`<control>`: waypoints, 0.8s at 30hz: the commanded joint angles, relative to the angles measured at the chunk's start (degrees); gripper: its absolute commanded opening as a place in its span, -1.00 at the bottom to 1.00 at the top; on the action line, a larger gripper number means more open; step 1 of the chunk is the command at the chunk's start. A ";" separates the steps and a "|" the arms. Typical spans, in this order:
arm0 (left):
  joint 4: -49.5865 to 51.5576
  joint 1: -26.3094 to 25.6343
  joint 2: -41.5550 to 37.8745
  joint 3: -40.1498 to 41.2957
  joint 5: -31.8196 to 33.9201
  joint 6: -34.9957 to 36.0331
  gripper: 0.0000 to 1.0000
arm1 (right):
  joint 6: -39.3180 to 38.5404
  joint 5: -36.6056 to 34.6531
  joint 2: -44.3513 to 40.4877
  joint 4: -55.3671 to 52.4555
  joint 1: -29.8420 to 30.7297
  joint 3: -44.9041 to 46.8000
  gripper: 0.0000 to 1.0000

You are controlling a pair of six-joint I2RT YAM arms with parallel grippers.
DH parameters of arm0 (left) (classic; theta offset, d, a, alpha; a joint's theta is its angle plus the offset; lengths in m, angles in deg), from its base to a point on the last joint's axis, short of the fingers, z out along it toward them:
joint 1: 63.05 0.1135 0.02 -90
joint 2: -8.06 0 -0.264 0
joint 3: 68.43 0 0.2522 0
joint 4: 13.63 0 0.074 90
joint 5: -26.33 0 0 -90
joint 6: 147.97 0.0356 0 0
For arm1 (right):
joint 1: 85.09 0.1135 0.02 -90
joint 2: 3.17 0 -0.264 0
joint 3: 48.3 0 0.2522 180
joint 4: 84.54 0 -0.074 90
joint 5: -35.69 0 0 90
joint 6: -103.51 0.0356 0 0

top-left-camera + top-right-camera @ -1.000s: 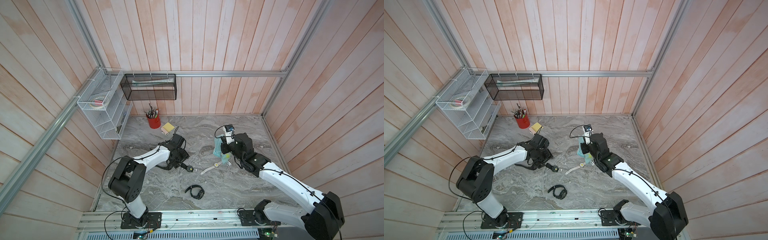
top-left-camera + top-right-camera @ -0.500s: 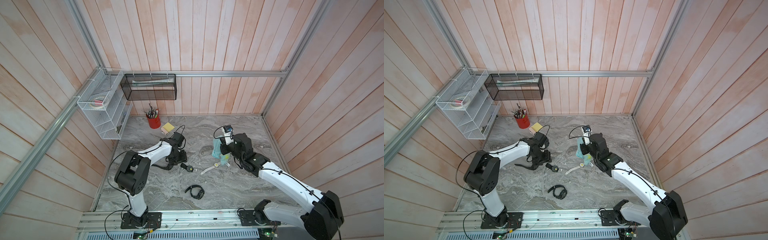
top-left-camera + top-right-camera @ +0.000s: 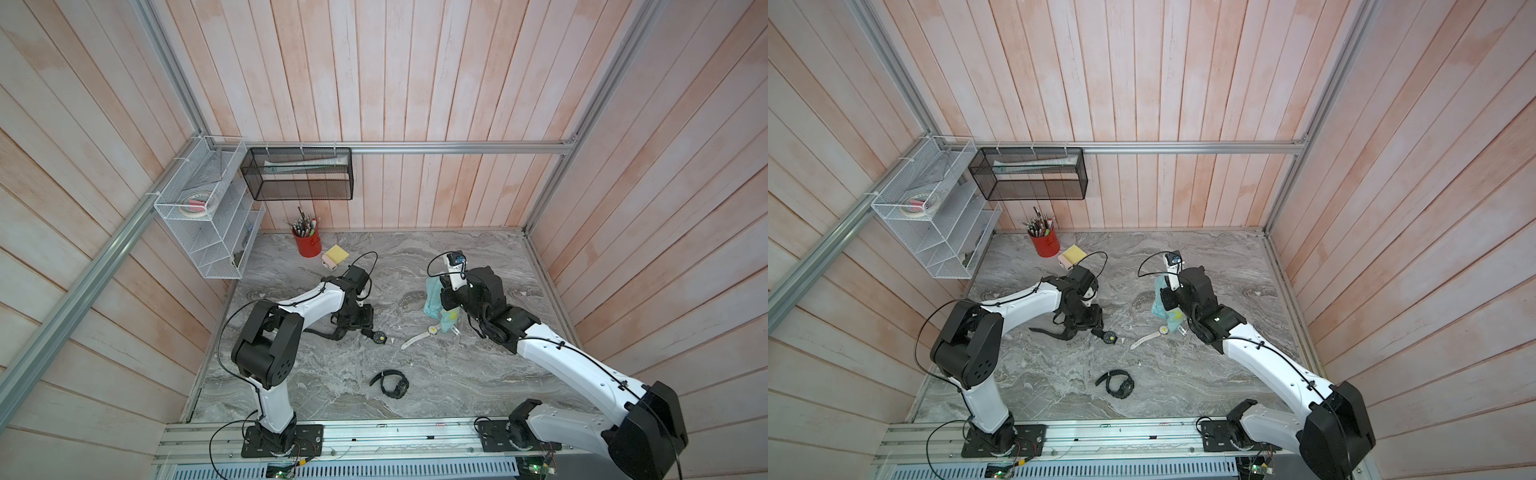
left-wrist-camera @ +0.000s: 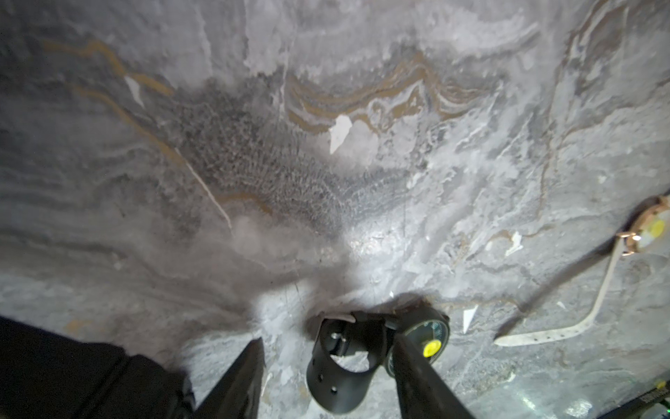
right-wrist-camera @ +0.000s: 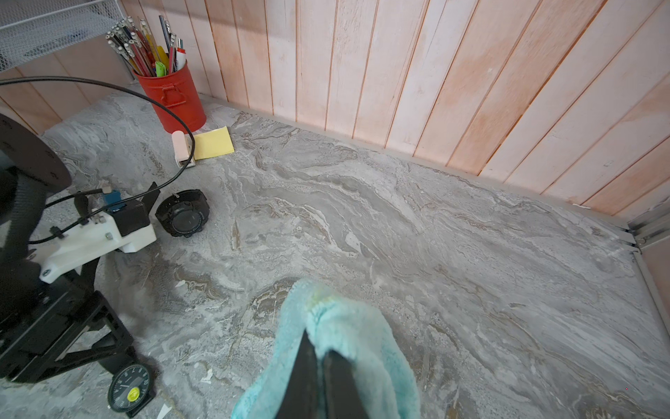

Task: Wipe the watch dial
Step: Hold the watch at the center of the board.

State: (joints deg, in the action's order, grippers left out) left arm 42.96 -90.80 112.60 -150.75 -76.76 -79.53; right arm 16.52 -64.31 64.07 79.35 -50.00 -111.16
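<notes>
Since a second ago the left arm's elbow has swung slightly toward frame centre, while the left gripper [image 3: 362,331] stays at the black-strap watch [image 3: 379,337], which lies left of centre on the marble table [image 3: 478,374] in both top views. At upper left, a red cup [image 3: 308,246] holds pens [image 3: 304,222], a white wire rack [image 3: 208,249] carries a tape roll [image 3: 195,204] in its top tray, and a black mesh basket [image 3: 299,192] holds something pale and flat. Right of centre, the right gripper [image 3: 1169,307] dangles a teal cloth [image 3: 1158,291] just beside the white-strap watch [image 3: 1163,330]. The left wrist view shows the jaws apart with the black strap looped between them. The right wrist view shows fingers [image 5: 301,373] pinched tight on the cloth, with the red cup at upper left.
</notes>
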 commanded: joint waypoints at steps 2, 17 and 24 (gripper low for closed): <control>1.84 0.33 1.59 -1.12 0.96 4.28 0.15 | 0.94 -0.08 -0.31 -0.08 -0.25 0.15 -1.00; 3.05 -1.51 3.50 -1.55 1.86 4.64 -0.15 | 1.05 0.68 -0.35 -0.18 -0.22 0.59 -1.00; 1.50 -1.52 0.67 0.25 0.11 1.75 0.02 | 0.25 3.24 -0.19 -0.42 0.62 1.63 -1.00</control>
State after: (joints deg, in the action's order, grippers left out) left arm 44.62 -92.22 114.98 -151.64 -75.88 -76.54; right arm 16.87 -62.73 64.07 78.72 -49.94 -110.46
